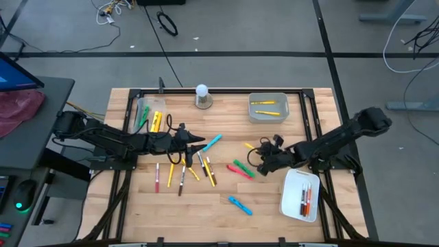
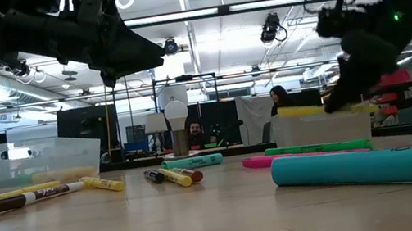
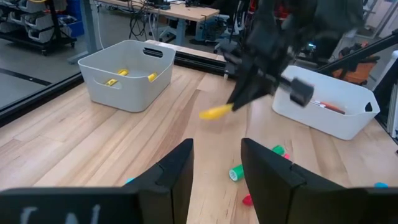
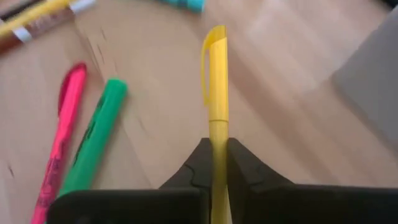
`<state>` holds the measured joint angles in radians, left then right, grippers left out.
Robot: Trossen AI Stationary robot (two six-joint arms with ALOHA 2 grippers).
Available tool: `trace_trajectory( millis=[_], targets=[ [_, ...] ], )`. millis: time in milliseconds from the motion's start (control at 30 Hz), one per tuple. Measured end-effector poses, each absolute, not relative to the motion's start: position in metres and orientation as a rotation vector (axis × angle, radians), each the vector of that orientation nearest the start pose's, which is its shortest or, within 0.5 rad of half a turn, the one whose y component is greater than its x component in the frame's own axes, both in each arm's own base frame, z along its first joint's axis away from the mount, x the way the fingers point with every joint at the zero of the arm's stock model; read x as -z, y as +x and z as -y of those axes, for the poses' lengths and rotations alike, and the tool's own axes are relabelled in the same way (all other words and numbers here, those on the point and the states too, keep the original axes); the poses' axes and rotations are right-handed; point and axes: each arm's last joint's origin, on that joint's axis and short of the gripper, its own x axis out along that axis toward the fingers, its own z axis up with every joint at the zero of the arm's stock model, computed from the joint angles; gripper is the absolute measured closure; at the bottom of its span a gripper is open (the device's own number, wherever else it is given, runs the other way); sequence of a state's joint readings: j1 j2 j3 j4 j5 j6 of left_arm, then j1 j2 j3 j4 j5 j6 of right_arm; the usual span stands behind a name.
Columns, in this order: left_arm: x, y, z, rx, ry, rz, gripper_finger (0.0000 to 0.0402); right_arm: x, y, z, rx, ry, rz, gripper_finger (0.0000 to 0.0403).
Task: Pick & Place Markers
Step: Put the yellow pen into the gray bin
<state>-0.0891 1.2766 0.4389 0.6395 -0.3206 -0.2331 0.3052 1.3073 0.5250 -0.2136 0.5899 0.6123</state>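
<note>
Right gripper: The right gripper (image 4: 217,155) pinched a yellow marker (image 4: 216,74) by one end, with the marker sticking straight out ahead between the two fingers. It was lifted clear of the surface (image 1: 206,206), toward the right side, probably so it could be carried to a tray.

Likely destination: A grey tray (image 1: 268,107) near the far edge already held yellow markers, so it looked the fitting place.

Left gripper: The left gripper (image 3: 216,163) hung above the middle of the surface, fingers spread and holding nothing.

Loose markers: Markers (image 1: 184,170) lay in a scatter below the left gripper. A pink marker (image 4: 62,134) and a green marker (image 4: 93,140) lay side by side just beneath the right gripper. A blue marker (image 1: 240,205) lay alone near the front edge.

Other trays: A white tray (image 1: 300,195) at the front right corner held a few reddish markers. A clear tray (image 1: 149,113) at the far left held yellow and green ones.

In the way: A white ball on a base (image 1: 202,96) stood at the far edge, beside the grey tray but apart from it.
</note>
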Motion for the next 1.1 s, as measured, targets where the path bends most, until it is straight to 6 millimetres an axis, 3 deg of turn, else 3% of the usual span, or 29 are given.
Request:
trace_trajectory(
  millis=[100,233,400,533,700,833,1100],
  targets=[
    [-0.196,0.245,0.013,-0.251,-0.192,-0.162,0.0262,-0.171,0.207,-0.045,0.505,0.098,-0.713,0.0388],
    [-0.196,0.245,0.013,-0.252,-0.204,-0.157,0.0262,-0.212,0.203,-0.031,0.543,0.003,-0.68,0.0388],
    [-0.196,0.245,0.013,-0.252,-0.207,-0.155,0.0262,-0.265,0.194,0.005,0.651,-0.122,-0.832,0.0387],
    [-0.197,0.246,0.013,-0.251,-0.208,-0.148,0.0262,-0.285,0.189,0.041,0.655,-0.162,-0.98,0.0386],
    [-0.197,0.246,0.013,-0.251,-0.208,-0.144,0.0262,-0.271,0.184,0.087,0.532,-0.184,-1.188,0.0386],
    [-0.197,0.246,0.013,-0.251,-0.207,-0.144,0.0262,-0.248,0.189,0.118,0.495,-0.229,-1.357,0.0385],
    [-0.197,0.246,0.013,-0.251,-0.202,-0.145,0.0262,-0.196,0.213,0.155,0.352,-0.275,-1.521,0.0385]
  ],
)
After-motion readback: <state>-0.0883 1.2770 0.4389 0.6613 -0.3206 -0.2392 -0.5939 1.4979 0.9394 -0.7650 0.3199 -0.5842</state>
